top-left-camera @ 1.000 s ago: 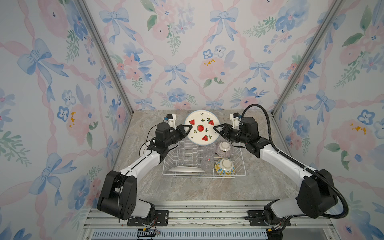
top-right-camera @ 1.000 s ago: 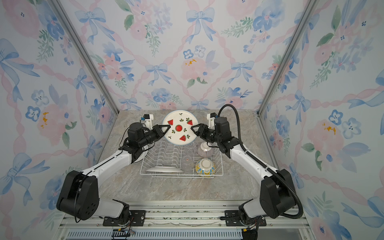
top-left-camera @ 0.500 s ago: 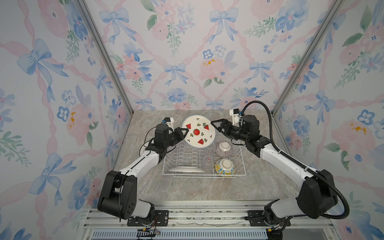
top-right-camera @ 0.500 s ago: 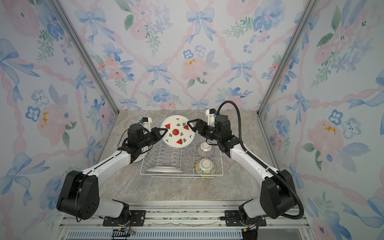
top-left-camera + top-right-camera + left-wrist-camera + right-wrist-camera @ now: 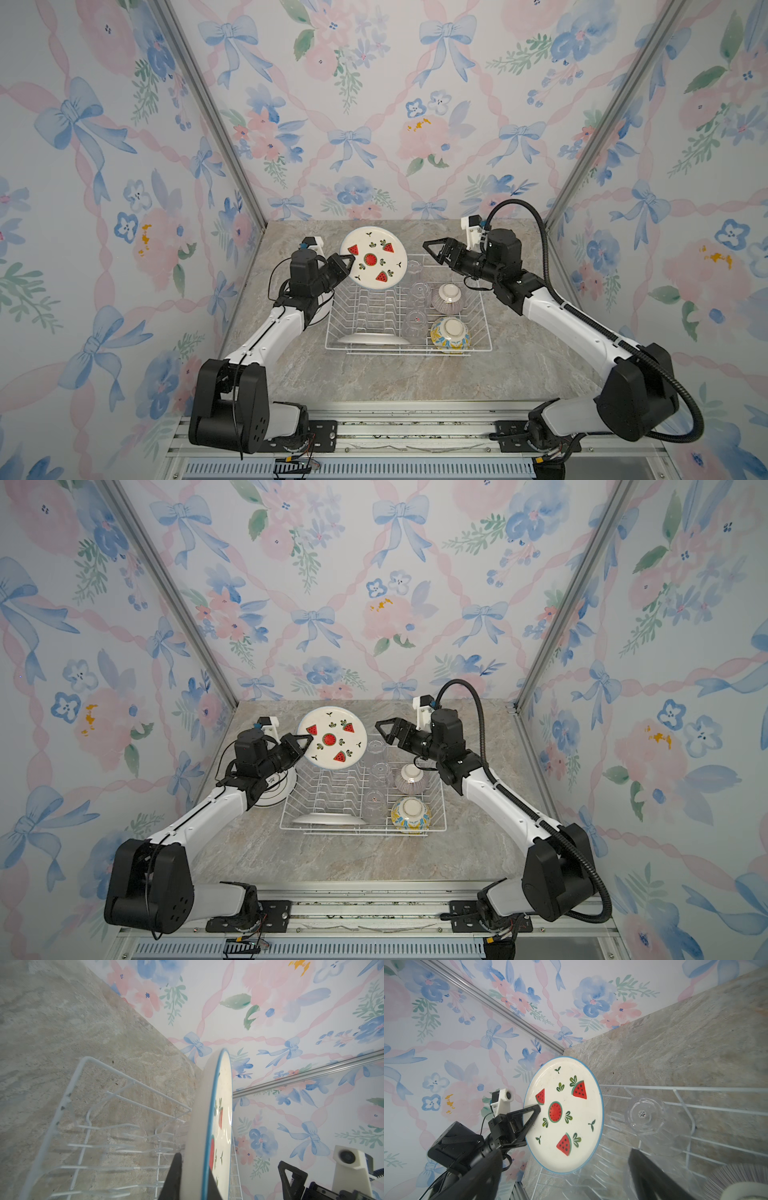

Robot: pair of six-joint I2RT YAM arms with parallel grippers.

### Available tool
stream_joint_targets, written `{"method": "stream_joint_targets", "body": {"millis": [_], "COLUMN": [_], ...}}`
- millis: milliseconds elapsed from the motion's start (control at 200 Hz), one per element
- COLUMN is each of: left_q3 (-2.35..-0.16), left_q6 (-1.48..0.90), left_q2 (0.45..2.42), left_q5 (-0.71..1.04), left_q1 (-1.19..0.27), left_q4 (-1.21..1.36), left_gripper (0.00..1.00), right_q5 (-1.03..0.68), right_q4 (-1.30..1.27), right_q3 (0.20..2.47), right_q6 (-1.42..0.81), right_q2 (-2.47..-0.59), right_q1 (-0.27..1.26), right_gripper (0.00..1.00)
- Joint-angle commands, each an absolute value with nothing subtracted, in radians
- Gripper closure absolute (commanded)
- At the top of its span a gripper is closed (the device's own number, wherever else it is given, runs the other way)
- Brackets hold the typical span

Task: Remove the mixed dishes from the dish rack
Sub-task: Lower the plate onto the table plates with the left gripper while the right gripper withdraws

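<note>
Both top views: the left end effector point(image 5: 349, 262) is clamped tight on the rim of the watermelon plate point(image 5: 373, 264). The plate is up in the air and tilted, over the far left corner of the dish rack point(image 5: 374, 351). The right end effector point(image 5: 431, 252) is spread wide with nothing in it, hanging over the rack's far right side, clear of the plate. In the rack there's a white plate point(image 5: 372, 339) at the near left, three clear glasses point(image 5: 419, 289) in a row, plus a purple-striped bowl point(image 5: 446, 298) and a yellow-and-blue bowl point(image 5: 449, 332), both upside down. The rack sits mid bench point(image 5: 374, 378).

Left wrist: the plate shows edge-on with a blue rim point(image 5: 209, 1126), and a black finger point(image 5: 174, 1176) is pressed on its back.

Right wrist: the plate's face point(image 5: 564, 1113) has the other finger point(image 5: 537, 1108) lying on it, with a glass point(image 5: 645, 1115) beside it in the rack.
</note>
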State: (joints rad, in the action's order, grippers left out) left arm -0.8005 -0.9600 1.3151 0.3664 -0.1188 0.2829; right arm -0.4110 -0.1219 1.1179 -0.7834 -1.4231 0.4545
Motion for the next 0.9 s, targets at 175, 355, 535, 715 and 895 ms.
{"method": "stream_joint_targets", "body": {"millis": [175,355,535,715,895], "left_q3": [-0.763,-0.720,-0.648,-0.579,-0.526], "left_q6": [-1.049,-1.084,-1.105,-1.114,-1.115], "left_q2": [1.196,1.136,1.056,0.981,0.911], "left_q5": [0.310,0.265,0.182,0.088,-0.013], "left_q1": [-0.004,0.048,0.107,0.135,0.144], "left_q4": [0.432,0.451,0.451,0.451,0.444], "left_gripper": [1.00,1.00,1.00,1.00,1.00], "right_q5": [-0.397,-0.390,-0.393,-0.396,-0.397], "right_q4": [-0.075,-0.055,-0.036,-0.011,0.007], "right_q3": [1.134,1.128,1.124,1.125,1.120], "right_q6": [-0.734,-0.716,-0.703,-0.680,-0.664], "right_q2": [-1.375,-1.356,-1.345,-1.332,-1.323], "right_q1": [0.462,0.464,0.466,0.470,0.478], "right_gripper": [0.03,0.03,0.03,0.03,0.03]}}
